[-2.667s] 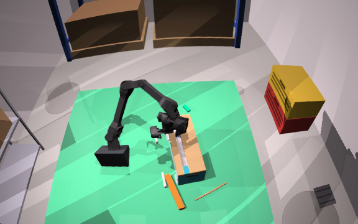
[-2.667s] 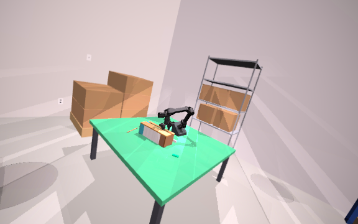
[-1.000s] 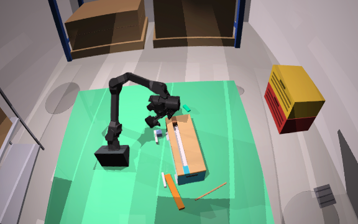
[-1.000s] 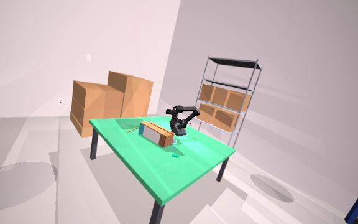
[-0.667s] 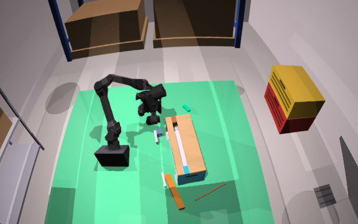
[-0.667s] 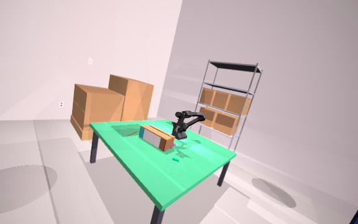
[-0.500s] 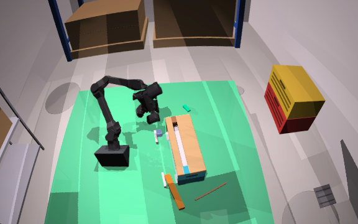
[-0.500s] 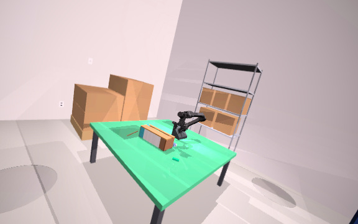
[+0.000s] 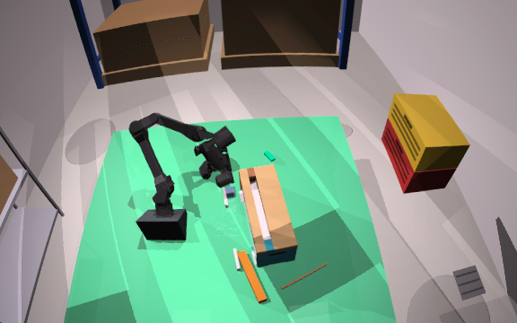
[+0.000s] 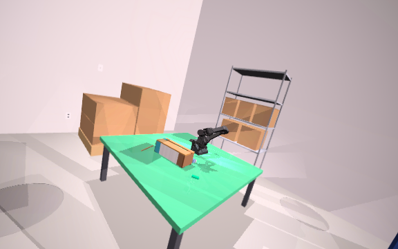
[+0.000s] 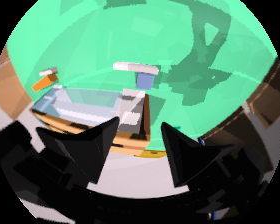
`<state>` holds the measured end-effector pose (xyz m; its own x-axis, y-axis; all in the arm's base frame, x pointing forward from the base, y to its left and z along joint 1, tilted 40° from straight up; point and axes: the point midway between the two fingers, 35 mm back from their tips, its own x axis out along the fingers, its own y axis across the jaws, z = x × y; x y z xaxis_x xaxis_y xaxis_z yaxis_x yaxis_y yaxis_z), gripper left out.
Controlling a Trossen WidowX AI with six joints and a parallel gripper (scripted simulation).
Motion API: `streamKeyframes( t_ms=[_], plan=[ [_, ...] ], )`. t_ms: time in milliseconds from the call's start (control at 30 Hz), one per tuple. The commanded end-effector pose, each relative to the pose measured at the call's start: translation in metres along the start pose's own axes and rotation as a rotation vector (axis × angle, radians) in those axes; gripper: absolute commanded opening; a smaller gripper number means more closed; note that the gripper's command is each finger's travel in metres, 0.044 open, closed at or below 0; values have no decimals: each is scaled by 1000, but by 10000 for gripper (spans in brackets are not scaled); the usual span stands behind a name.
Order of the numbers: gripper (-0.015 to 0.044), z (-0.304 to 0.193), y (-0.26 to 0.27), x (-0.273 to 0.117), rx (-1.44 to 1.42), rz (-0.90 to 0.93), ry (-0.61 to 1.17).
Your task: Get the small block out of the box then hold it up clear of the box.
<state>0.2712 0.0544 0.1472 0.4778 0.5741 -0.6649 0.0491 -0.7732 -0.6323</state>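
Just ahead of the half-open, empty tool, block rests on surface beside box; careless descent risks shoving the box.

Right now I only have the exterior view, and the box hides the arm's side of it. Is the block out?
Observer: Yes. The top view shows the block on the table, just outside the box, near its brown-capped end.
Operator: Fingers on it?
Observer: No. In the wrist view the fingers stand apart with nothing between them. The block lies ahead of them.
Operator: Anything crowding it?
Observer: A small white bar lies close beside it.
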Motion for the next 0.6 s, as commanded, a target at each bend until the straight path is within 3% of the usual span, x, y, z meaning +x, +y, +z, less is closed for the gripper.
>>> streamKeyframes(
  t_ms=[0, 567],
  plan=[
    [285, 21, -1, 41, 10, -8, 9],
    [285, 26, -1, 56, 9, -6, 7]
  ],
)
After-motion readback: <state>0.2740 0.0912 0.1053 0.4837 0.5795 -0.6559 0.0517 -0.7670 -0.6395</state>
